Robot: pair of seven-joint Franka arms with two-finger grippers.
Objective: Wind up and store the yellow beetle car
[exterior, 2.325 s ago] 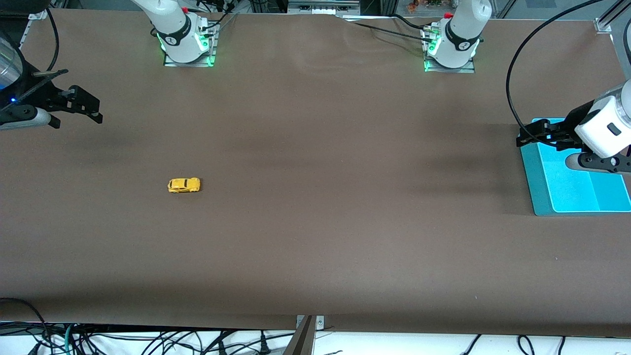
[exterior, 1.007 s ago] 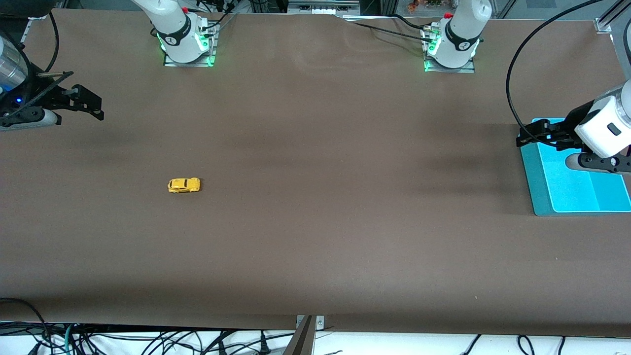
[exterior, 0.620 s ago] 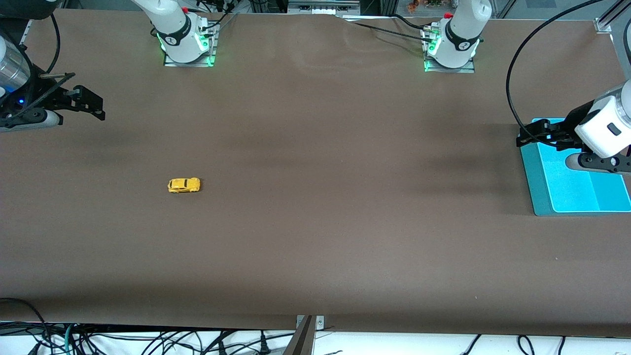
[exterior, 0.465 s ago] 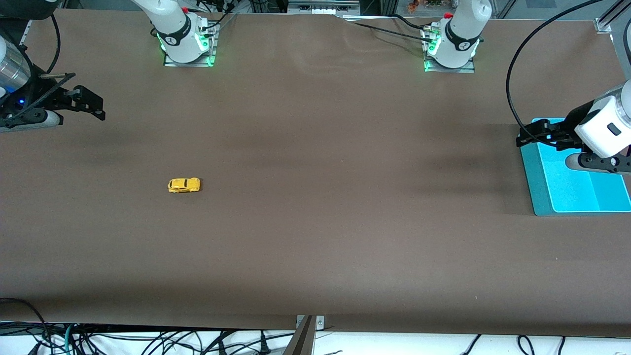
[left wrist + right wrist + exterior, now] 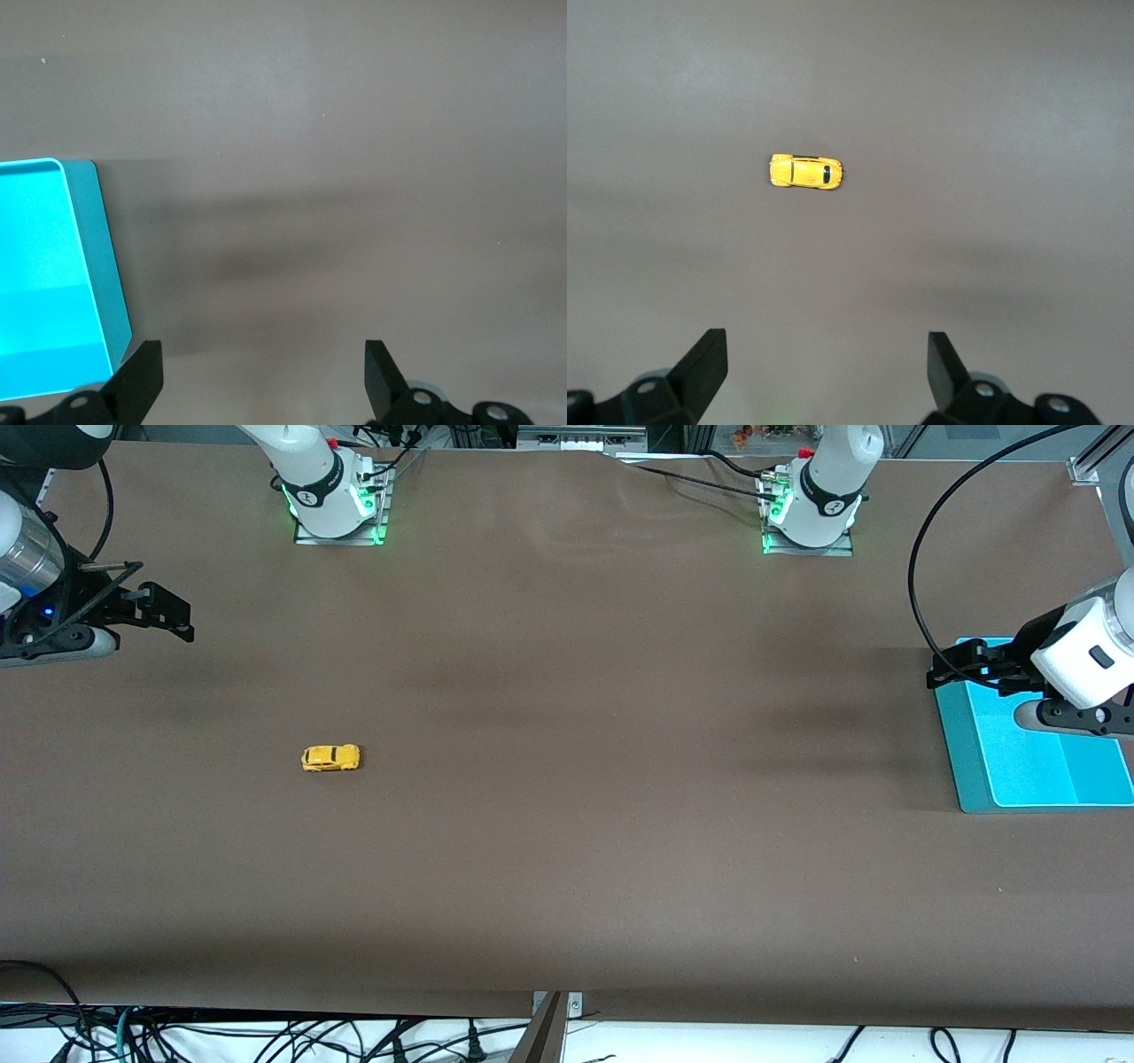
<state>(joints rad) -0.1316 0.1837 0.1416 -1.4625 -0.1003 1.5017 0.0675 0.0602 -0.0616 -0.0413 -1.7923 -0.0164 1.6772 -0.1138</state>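
the tiny bright yellow beetle car (image 5: 330,757) with dark windows sits on its wheels on the brown table (image 5: 567,824), well apart from the shallow turquoise plastic tray (image 5: 1036,779) at the left arm's end. you should expect it to be light, rigid and slick, so pinch it across its flat sides. the right gripper (image 5: 824,376) hangs spread over bare table, the car ahead of it. the left gripper (image 5: 261,381), also spread, waits over the tray's edge.

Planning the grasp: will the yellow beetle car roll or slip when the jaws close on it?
The yellow beetle car stands on its wheels on the flat table, so a nudge along its length would probably roll it. Its rounded, glossy body may slip. It looks tiny and likely light.
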